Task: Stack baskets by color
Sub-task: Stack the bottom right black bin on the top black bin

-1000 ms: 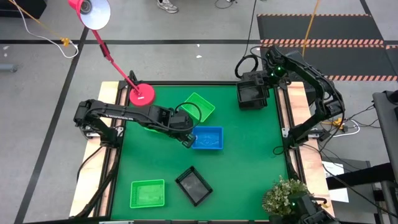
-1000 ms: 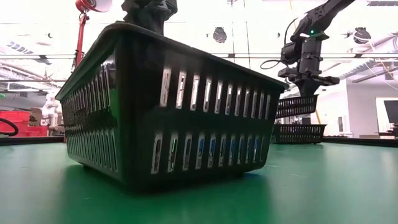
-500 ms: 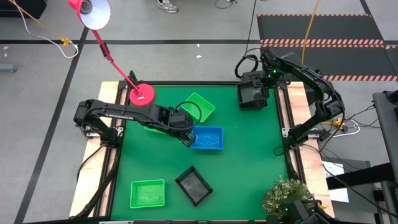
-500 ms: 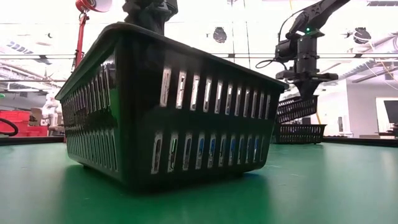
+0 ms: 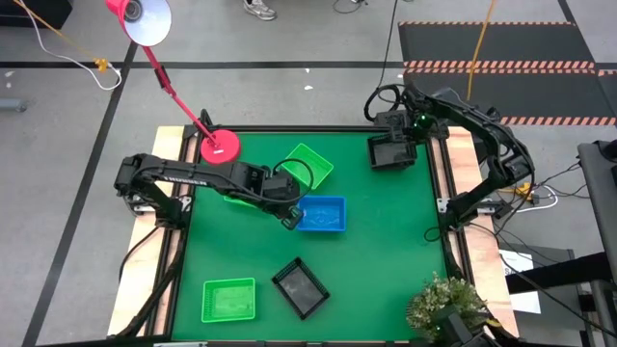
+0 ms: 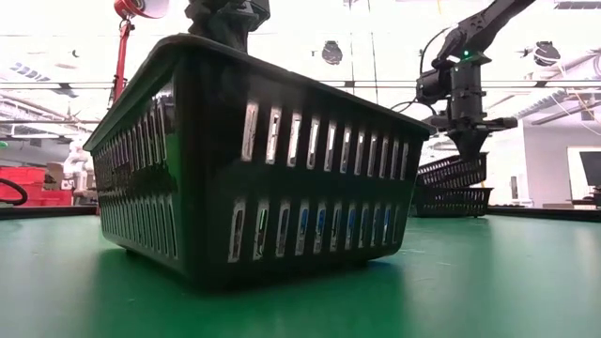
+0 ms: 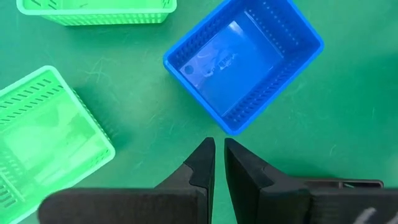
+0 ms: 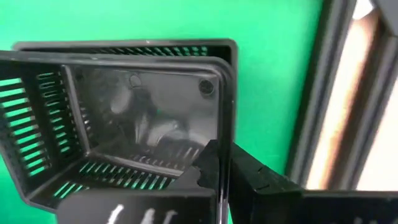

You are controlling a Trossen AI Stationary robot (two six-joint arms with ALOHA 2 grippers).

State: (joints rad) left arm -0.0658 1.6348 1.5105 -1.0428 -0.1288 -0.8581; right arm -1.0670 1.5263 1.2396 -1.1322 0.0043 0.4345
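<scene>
The green desk (image 5: pixel 386 251) is framed by a dark border with pale wooden rails on the left and right sides. Its broadest bare stretch runs from the centre toward 3 and 4 o'clock.

At about 1 o'clock the right tool (image 8: pixel 222 163) is clamped on the rim of a black basket (image 6: pixel 453 170), holding it tilted just above another black basket (image 6: pixel 454 200) that sits in that corner, close to the desk's edge. A third black basket (image 5: pixel 301 286) lies near 6 o'clock and fills the low view.

The left tool (image 7: pixel 218 163), fingers nearly together and holding nothing, hangs near the centre, just beside the corner of a blue basket (image 5: pixel 321 213). One green basket (image 5: pixel 309 164) lies at about 11 o'clock, another (image 5: pixel 229 299) at 7 o'clock; a third (image 7: pixel 43 137) shows beside the left arm.

No writing can be read.

A red lamp base (image 5: pixel 220 146) stands at 10 o'clock, and a small plant (image 5: pixel 439 301) at 5 o'clock. Grey floor with black tape lines surrounds the desk.
</scene>
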